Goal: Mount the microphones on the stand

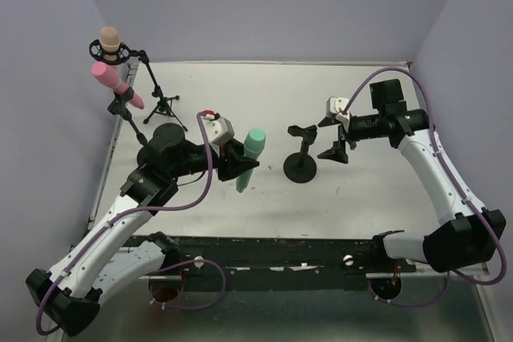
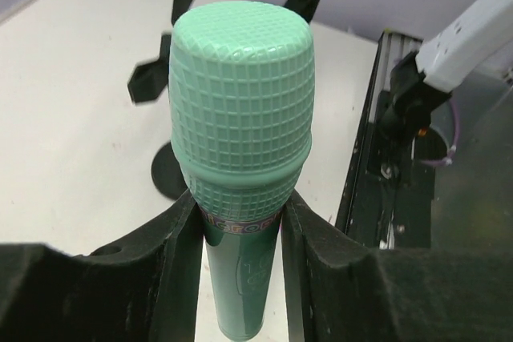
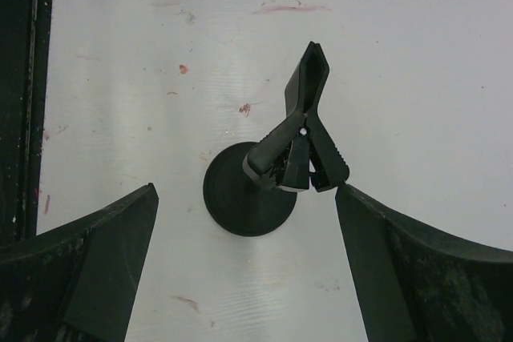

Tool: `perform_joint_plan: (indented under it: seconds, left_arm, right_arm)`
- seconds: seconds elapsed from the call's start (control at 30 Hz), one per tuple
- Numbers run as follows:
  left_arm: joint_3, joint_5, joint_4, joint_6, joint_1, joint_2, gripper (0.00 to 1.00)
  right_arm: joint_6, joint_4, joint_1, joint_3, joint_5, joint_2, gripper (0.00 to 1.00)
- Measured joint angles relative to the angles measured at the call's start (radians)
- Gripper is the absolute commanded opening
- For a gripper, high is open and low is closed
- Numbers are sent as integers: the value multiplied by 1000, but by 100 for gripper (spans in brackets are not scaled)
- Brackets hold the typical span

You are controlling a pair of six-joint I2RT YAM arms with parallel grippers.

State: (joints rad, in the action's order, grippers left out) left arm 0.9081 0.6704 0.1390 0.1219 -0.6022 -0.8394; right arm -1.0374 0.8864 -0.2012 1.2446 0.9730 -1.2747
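1. Left tool [image 2: 240, 266]: clamped on the teal-green microphone [image 2: 240, 102], with both fingers on the body just under the head. The mic is held clear of the desk [image 1: 369, 190], left of centre and tilted, head toward the far side.
2. Look of the mic: a slim stick with a smooth glossy body, a domed head with a moulded square grid, and a collar ring below the head. There is a small lettered band at the grip line, unreadable.
3. Round-base clip stand [image 1: 300, 164]: just right of the mic, near but apart. Its spring clip [image 3: 303, 118] looks shut and empty.
4. Right tool [image 1: 338, 138]: fingers apart, holding nothing, poised over that stand. In the wrist view the clip handles lie between the fingers. The right finger is close to one handle; cannot tell whether they touch.
5. Step in hand (judgement): seat the teal mic in this clip.
   - The right tool should pinch the handles squarely, so the clip gapes and the base neither slides nor tips.
   - The left tool should feed in the smooth body, not the head, and let go only once the clip bites.
6. Far left corner: the pink microphone [image 1: 112, 84] and the peach-beige microphone [image 1: 110, 40] already sit on black stands [image 1: 164, 106]. Two of three look done.
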Motion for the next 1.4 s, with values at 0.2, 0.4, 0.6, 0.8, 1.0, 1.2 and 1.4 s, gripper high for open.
perform_joint_plan:
  seconds: [0.2, 0.4, 0.6, 0.8, 1.0, 1.2, 1.4]
  left_arm:
    - [-106, -8, 55, -73, 1, 24, 3]
    - [-106, -8, 59, -104, 1, 34, 3]
    - [-106, -8, 58, -111, 1, 37, 3]
    - [-106, -8, 50, -111, 1, 37, 3]
    - [-106, -8, 41, -106, 2, 37, 3]
    - [-106, -7, 29, -95, 8, 36, 3]
    - [-106, 0, -31, -54, 30, 3, 3]
  right_arm:
    - [-24, -40, 0, 0, 0, -75, 100]
    - [31, -102, 0, -3, 32, -117, 99]
    - [109, -179, 0, -30, 80, -127, 95]
    - [151, -222, -1, -51, 96, -128, 85]
    - [181, -265, -2, -72, 99, -128, 68]
    - [194, -294, -2, -83, 100, -126, 39]
    - [194, -318, -3, -112, 106, -107, 33]
